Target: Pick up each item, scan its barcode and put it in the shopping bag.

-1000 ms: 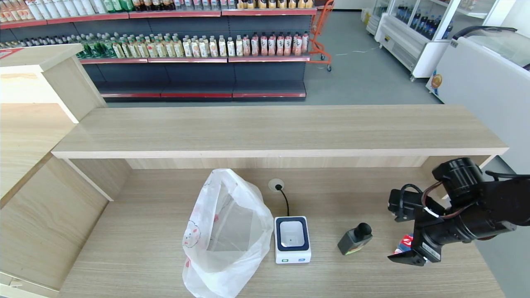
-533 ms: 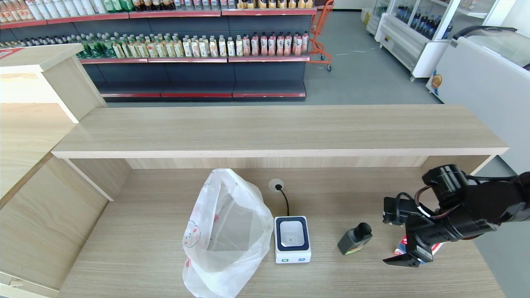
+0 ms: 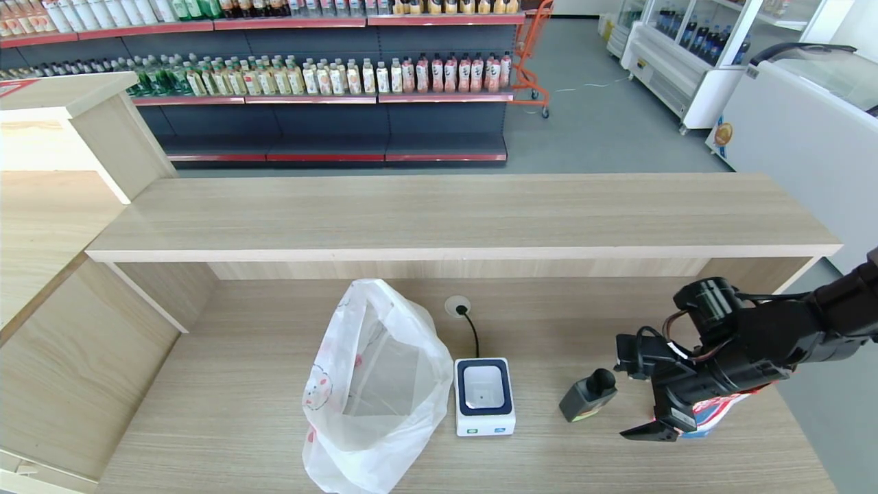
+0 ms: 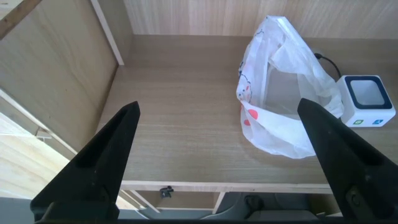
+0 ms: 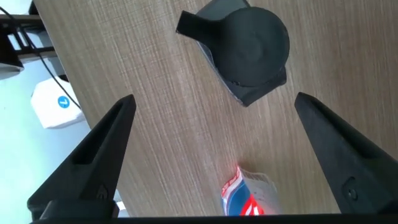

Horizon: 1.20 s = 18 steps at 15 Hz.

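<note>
My right hand point(image 3: 657, 424) hangs wide open over the dark round-capped bottle point(image 3: 588, 398) and red-blue packet point(image 3: 710, 412); neither is bagged, and the white plastic shopping bag point(image 3: 374, 384) looks empty.

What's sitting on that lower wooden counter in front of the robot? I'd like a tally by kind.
Shopping bag: 1
Barcode scanner: 1
Items to scan: 2 (dark bottle, red-and-blue packet)
Total: 4
</note>
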Available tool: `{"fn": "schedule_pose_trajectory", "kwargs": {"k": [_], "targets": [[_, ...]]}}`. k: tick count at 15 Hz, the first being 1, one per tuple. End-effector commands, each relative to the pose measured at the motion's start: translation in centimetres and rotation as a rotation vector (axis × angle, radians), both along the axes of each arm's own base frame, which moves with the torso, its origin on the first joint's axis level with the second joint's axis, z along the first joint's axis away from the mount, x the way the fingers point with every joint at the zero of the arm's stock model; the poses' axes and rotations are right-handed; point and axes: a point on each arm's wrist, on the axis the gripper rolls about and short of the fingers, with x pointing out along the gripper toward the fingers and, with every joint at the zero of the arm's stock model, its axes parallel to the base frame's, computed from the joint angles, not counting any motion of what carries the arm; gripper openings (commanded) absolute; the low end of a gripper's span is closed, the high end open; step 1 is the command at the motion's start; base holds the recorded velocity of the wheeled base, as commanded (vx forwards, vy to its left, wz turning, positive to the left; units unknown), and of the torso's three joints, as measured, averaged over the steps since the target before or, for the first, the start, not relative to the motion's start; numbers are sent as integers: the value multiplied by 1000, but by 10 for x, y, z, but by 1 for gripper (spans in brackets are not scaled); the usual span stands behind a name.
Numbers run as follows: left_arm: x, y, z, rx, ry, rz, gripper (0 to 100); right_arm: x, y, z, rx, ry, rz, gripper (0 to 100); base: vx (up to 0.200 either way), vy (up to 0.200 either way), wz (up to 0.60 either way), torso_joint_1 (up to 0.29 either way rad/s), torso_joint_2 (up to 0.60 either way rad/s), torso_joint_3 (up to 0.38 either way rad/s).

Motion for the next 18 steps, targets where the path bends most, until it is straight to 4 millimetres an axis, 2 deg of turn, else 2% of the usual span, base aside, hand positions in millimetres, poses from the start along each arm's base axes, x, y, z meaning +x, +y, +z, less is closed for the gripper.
{"fn": "schedule_pose_trajectory", "kwargs": {"k": [1,12,13,18], "targets": [[0,0,0,0,-1,0,100,5,5,-5,9,8,18,100,0,0,0,0,0,0],[0,0,0,0,-1,0,100,18,24,-23,10,4,77,100,0,0,0,0,0,0],[0,0,0,0,-1,0,100,20,27,-25,9,4,86,0,0,0,0,0,0,0],[0,0,0,0,-1,0,100,25,32,-30,-16,-41,83,0,0,0,0,0,0,0]]}}
